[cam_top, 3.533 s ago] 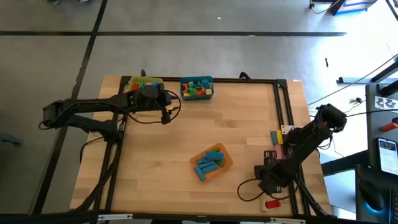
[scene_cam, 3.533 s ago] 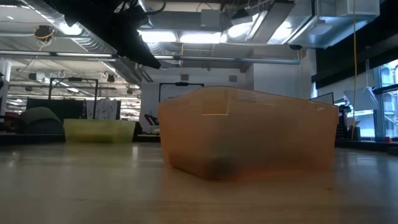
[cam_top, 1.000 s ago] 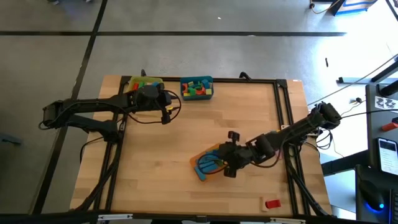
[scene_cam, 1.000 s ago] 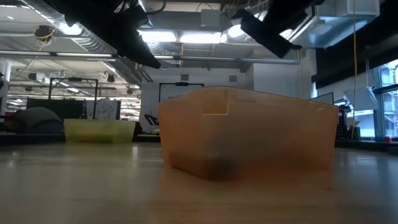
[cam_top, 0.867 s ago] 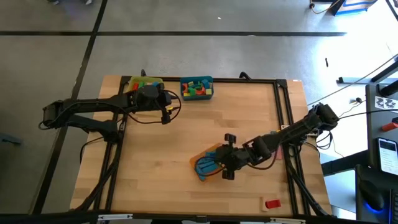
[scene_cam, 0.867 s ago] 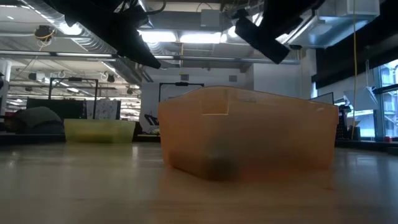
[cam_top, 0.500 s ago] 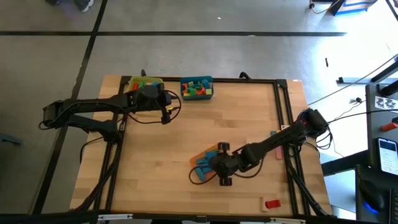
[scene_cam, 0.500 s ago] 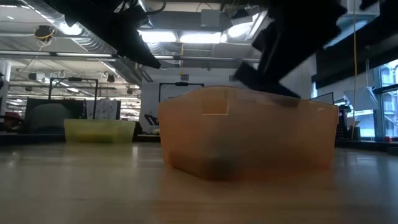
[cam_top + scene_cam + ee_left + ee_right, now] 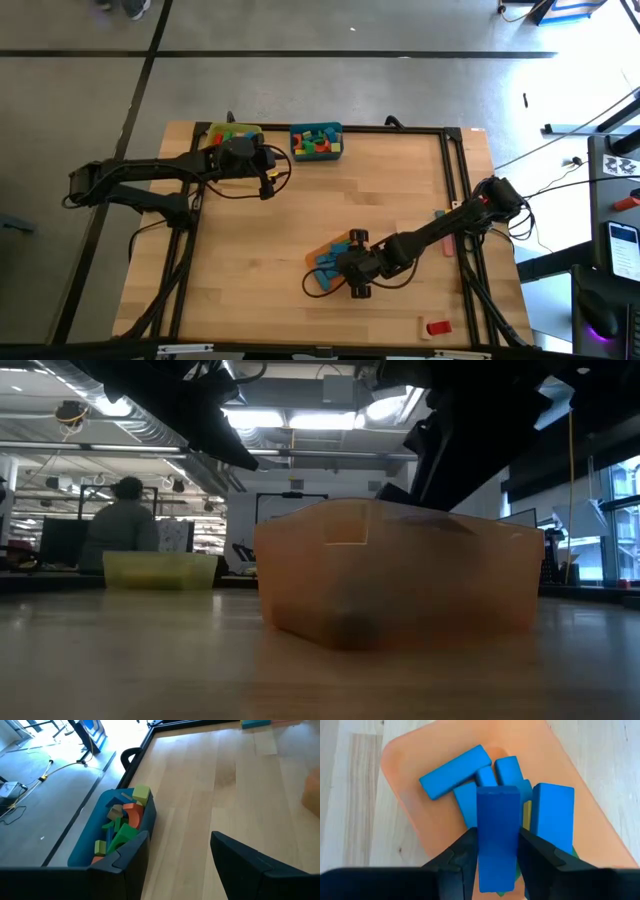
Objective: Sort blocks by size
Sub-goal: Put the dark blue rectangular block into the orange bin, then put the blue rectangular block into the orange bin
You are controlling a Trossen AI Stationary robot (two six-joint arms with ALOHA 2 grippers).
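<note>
The orange bin (image 9: 415, 795) lies near the table's middle and holds several blue blocks (image 9: 452, 770); it also shows in the high view (image 9: 318, 255) and the low view (image 9: 400, 580). My right gripper (image 9: 496, 836) hangs over it, shut on a long blue block (image 9: 495, 815); in the high view my right gripper (image 9: 347, 268) covers most of the bin. My left gripper (image 9: 177, 842) is open and empty at the far left, beside the teal bin (image 9: 85, 850), which holds several small mixed blocks (image 9: 122, 820). My right gripper pinches the long blue block by its two long sides (image 9: 482, 850) between the two fingers (image 9: 462, 855). The fingers come from above, slanting down, and lie along the block. The block reaches out past the fingertips over the bin's blue blocks; whether it touches them I cannot tell.
The yellow bin (image 9: 232, 134) and teal bin (image 9: 316, 142) stand at the far edge. Loose blocks lie along the right rail (image 9: 446, 228), and a red one (image 9: 437, 327) near the front right. A person (image 9: 125, 520) sits in the room behind.
My right gripper has gone toward the table's left and come over the orange bin, carrying the long blue block. It has closed on the block. It has hardly moved in the last half second.
</note>
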